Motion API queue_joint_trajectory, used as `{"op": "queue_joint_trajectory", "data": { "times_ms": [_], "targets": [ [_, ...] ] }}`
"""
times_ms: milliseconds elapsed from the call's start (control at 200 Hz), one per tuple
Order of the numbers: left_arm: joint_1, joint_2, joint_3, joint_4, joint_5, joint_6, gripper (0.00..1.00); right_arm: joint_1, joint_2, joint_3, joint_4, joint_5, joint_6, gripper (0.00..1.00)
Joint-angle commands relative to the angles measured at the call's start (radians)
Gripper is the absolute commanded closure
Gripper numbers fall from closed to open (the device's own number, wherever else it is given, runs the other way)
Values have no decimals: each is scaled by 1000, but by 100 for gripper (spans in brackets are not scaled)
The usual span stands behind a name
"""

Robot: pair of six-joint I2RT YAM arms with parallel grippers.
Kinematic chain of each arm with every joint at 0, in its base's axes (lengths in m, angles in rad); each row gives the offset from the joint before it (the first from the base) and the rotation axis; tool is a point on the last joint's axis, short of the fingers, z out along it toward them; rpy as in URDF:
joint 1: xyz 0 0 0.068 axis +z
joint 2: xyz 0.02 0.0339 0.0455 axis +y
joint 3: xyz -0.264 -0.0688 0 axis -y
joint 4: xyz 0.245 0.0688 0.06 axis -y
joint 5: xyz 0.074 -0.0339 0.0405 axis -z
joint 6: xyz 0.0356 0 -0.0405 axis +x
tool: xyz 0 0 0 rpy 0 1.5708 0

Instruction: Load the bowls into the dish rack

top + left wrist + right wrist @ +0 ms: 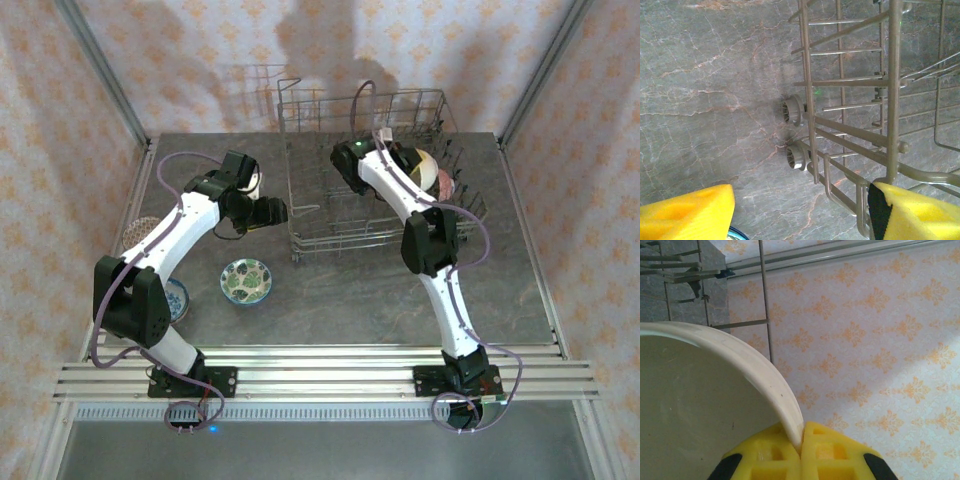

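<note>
The grey wire dish rack (330, 215) stands at the back middle of the table. My right gripper (402, 160) is inside it, shut on the rim of a cream bowl (424, 166); in the right wrist view the yellow fingertips (801, 440) pinch that bowl's (700, 405) edge. A pinkish-red bowl (444, 184) stands in the rack beside it. My left gripper (277, 212) is open and empty at the rack's left side, its fingers (690, 212) wide apart over the rack's wheeled corner (792, 110). On the table lie a green floral bowl (245, 280), a blue bowl (176, 299) half under the left arm, and a speckled bowl (140, 233).
A pale part of the arm sits behind the left wrist. A blue rim (737, 234) peeks in at the bottom of the left wrist view. Patterned walls with metal posts (100, 70) enclose the table. Bare marble (360, 300) lies in front of the rack.
</note>
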Motion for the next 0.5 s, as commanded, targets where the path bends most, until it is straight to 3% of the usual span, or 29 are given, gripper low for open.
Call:
{"op": "queue_joint_trajectory", "data": {
  "times_ms": [0,496],
  "targets": [
    [4,-18,-17,1,10,9,28,4,4,58,-74,40,62,100],
    [-2,-17,-15,6,16,2,28,15,32,58,-62,-17,36,95]
  ]
}}
